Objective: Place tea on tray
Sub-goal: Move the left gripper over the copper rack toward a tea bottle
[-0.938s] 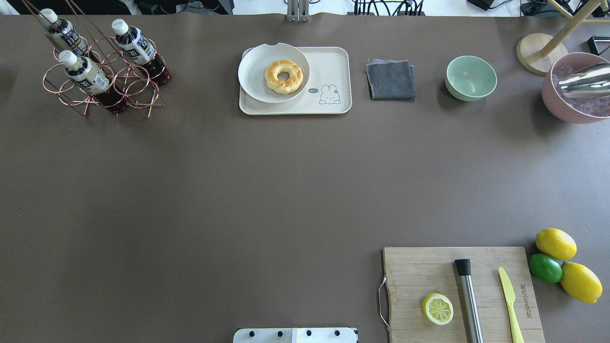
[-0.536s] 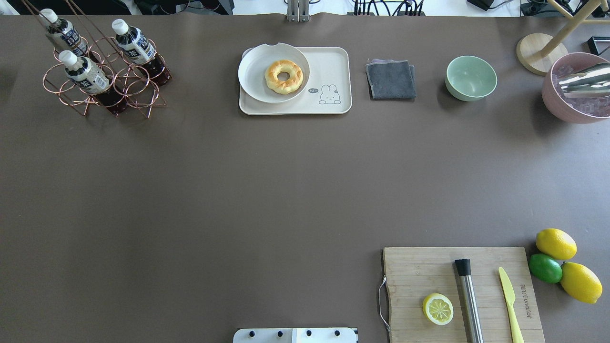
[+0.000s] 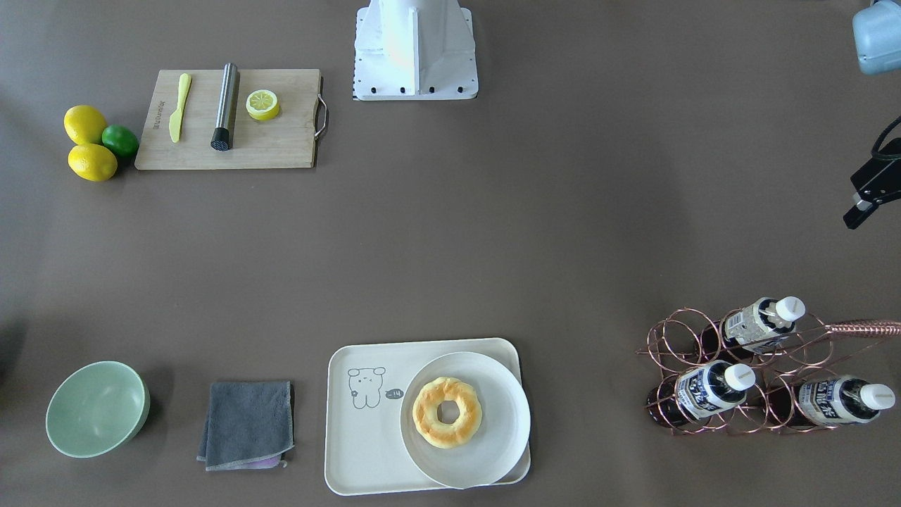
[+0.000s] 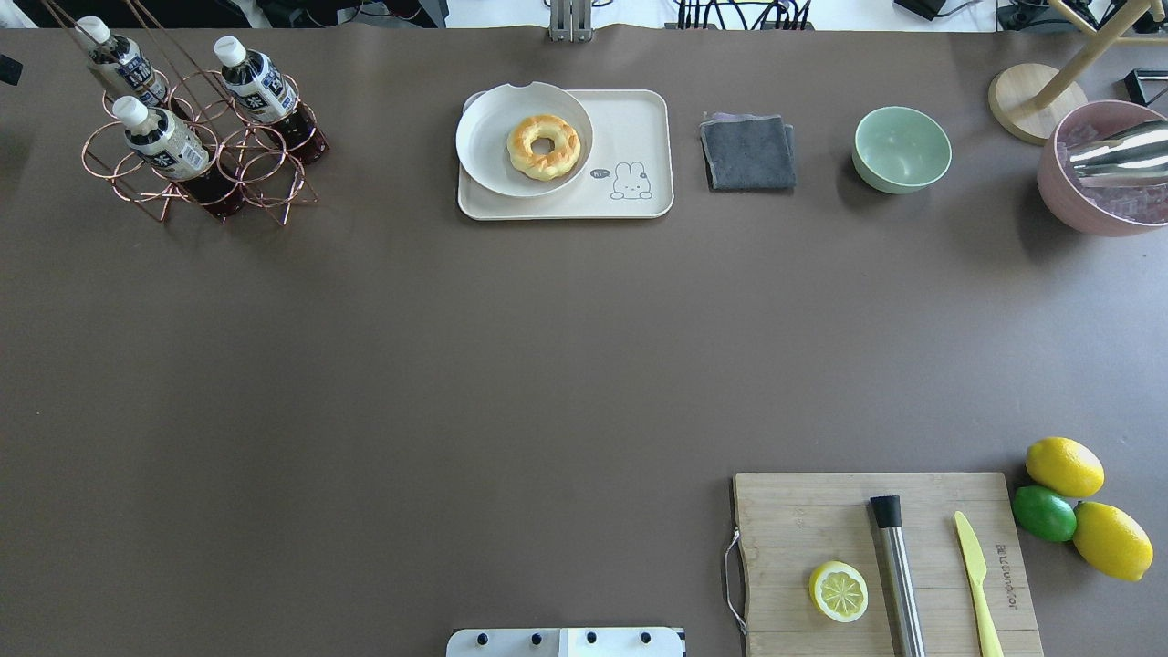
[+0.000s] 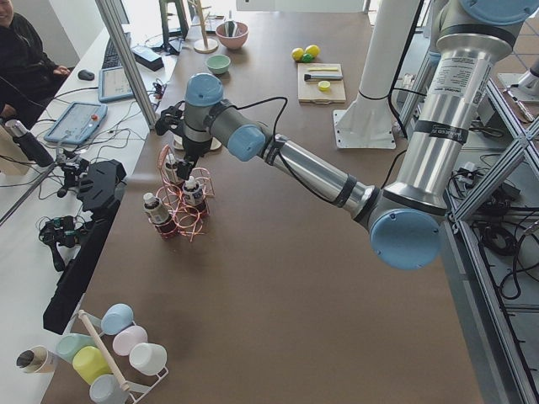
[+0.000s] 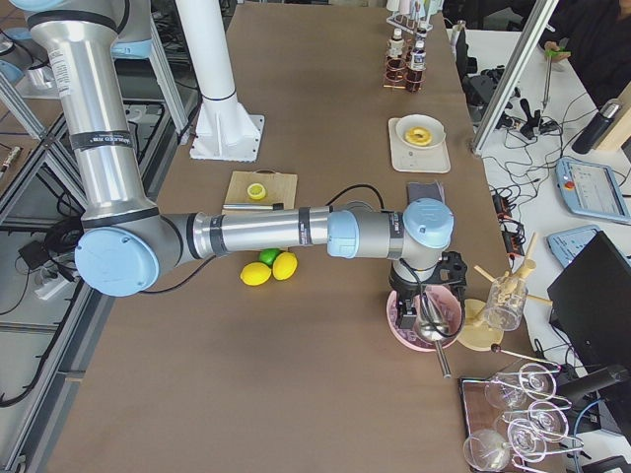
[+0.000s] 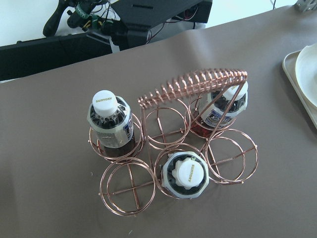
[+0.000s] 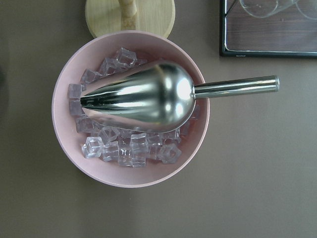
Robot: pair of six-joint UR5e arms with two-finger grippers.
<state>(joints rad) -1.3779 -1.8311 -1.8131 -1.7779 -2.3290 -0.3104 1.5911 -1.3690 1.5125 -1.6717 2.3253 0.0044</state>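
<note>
Three alike bottles of tea (image 4: 166,144) stand in a copper wire rack (image 4: 265,173) at the upper left of the overhead view, white caps up and all upright. None is on the tray (image 4: 639,119), which lies flat at the upper middle of that view, well apart from the rack. A round plate (image 4: 474,146) with a doughnut (image 4: 544,146) covers the tray's left part; the right part, with its small line drawing, is bare.

The left end effector (image 5: 177,147) hangs over the rack in the left side view. Its wrist camera looks straight down on the rack's coiled handle (image 7: 193,85) and the three caps (no fingers show there), but it is open. The right end effector (image 6: 429,296) hangs over a pink bowl (image 8: 64,144) at the upper right of the overhead view. That bowl holds ice cubes (image 8: 124,151) and a steel scoop (image 8: 143,101) with its handle out over the rim. The right end effector is open too.

Right of the tray on the tabletop (image 4: 456,365) lie a folded grey cloth (image 4: 748,152) and a green bowl (image 4: 902,149). At the lower right, a board (image 4: 803,520) carries a lemon half (image 4: 839,591), a steel rod (image 4: 897,575) and a yellow knife (image 4: 976,584). Just beside the board are two lemons (image 4: 1065,467) and a lime (image 4: 1044,514), touching one another.
</note>
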